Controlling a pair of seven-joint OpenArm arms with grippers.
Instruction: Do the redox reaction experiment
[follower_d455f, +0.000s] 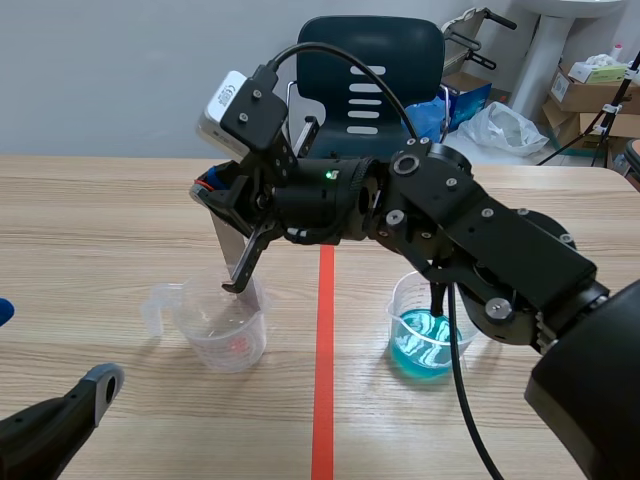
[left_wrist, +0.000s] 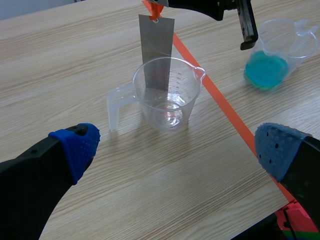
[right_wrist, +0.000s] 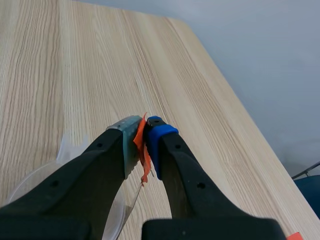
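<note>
Right gripper: jaws clamped on the orange tab at the head of a grey metal strip.

The strip slants down from the jaws, long axis off vertical. Its lower end is at the clear measuring cup. Whether it is inside the cup or just behind it cannot be settled.

The cup of blue solution stands on the surface across the tape line, on the right arm's own side.

Left gripper: jaws wide apart, empty, near the clear cup.

Judgement: the right arm alone controls the strip. A transfer would need a lift clear of the rim, a sideways carry over the line, then a vertical descent.
</note>
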